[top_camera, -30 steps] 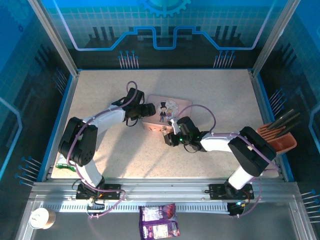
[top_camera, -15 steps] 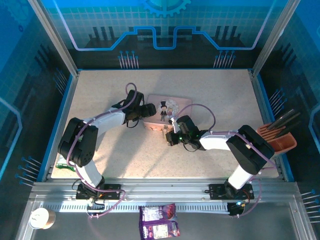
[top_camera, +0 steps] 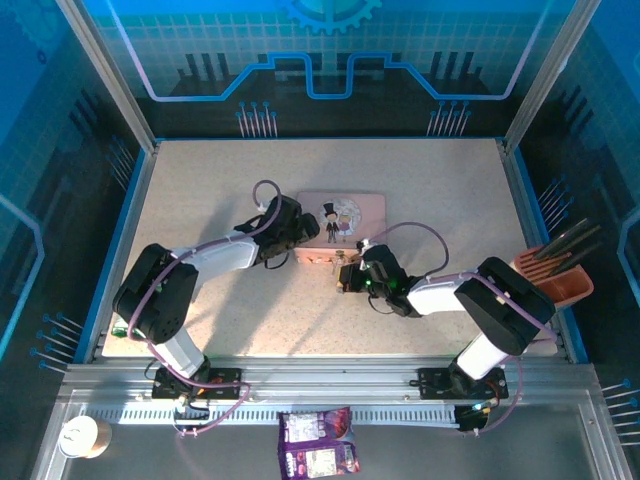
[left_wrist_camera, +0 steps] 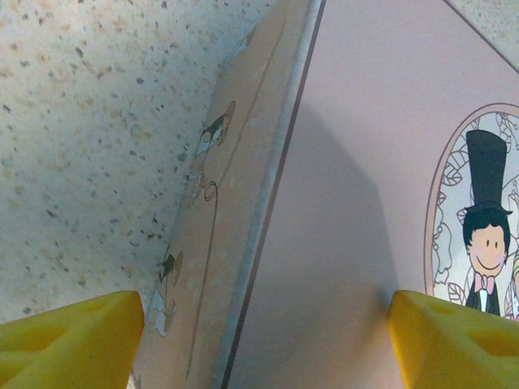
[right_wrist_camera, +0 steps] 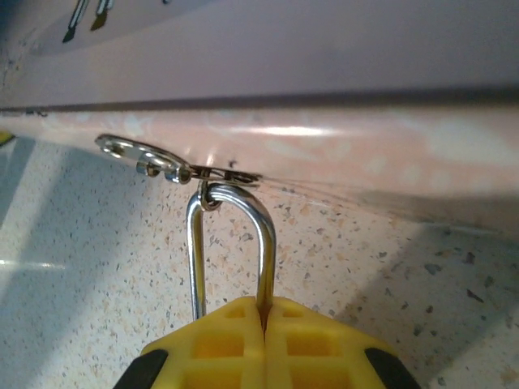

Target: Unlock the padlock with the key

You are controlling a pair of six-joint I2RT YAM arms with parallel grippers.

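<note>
Silver on pink: see the padlock [right_wrist_camera: 267, 251] hooked by its shackle [right_wrist_camera: 193, 259] through the hasp [right_wrist_camera: 142, 154] on the pink tin [right_wrist_camera: 365, 146], long axis running straight back into the right gripper [right_wrist_camera: 263, 320]. Pressed shut there, seemingly pinching one shackle leg between yellow pads [right_wrist_camera: 219, 344]. Spread wide at the left gripper [left_wrist_camera: 263, 340], straddling the tin's lid edge, farther off. Probably calls for steadying along that axis.
</note>
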